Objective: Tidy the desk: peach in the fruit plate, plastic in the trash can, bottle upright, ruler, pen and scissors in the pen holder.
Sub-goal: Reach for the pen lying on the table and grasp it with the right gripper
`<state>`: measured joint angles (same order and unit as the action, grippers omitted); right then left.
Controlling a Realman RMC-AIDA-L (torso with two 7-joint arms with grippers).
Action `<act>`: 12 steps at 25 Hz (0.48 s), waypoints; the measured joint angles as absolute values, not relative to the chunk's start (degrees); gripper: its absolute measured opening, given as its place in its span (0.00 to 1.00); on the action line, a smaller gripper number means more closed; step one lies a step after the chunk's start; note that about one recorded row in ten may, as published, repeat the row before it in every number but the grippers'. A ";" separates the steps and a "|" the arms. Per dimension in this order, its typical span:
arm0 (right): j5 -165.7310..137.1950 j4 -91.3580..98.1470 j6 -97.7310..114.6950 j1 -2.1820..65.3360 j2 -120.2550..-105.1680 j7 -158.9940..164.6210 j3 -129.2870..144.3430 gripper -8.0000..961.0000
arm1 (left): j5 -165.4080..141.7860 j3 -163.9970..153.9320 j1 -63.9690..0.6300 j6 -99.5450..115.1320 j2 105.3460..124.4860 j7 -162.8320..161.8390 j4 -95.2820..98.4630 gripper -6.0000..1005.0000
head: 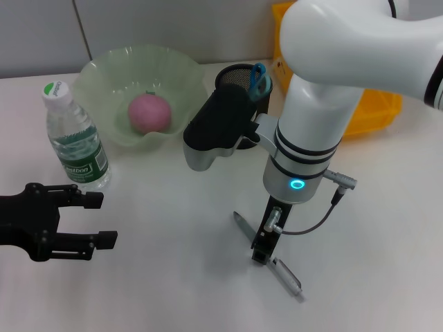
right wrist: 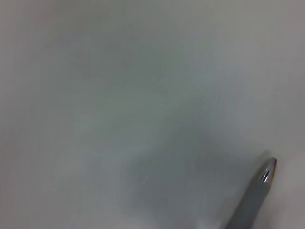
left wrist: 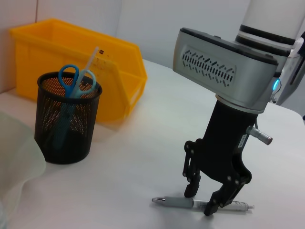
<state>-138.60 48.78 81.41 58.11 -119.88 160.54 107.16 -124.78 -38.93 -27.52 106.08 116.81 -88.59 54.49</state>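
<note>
White desk (head: 173,277) — peach (head: 149,113) in plate (head: 104,76), scissors (head: 259,78) in holder (head: 232,76) — right tool (head: 261,250) spread astride pen (head: 285,274).

A: Soft, even light is falling from overhead, casting faint shadows under the right gripper (left wrist: 205,200) onto the table (head: 173,277).

B: The pen (right wrist: 252,200) is showing fairly sharply in the right wrist view.

A plain white desk (head: 159,277) fills the foreground, lit evenly with soft, faint shadows. Behind it stands a pale grey wall (head: 173,24) with 1 thin vertical seam. A yellow plastic bin (left wrist: 71,57) sits at the desk's far edge, against the wall.
</note>
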 joint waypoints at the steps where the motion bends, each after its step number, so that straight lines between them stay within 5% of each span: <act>1: -138.60 48.78 81.41 58.11 -119.88 160.54 107.15 0.46 | -124.67 -38.93 -27.51 106.08 116.81 -88.59 54.49 0.79; 12: -138.89 48.78 81.29 58.09 -119.88 160.87 107.14 0.31 | -123.80 -38.93 -27.69 106.24 116.57 -88.59 54.49 0.78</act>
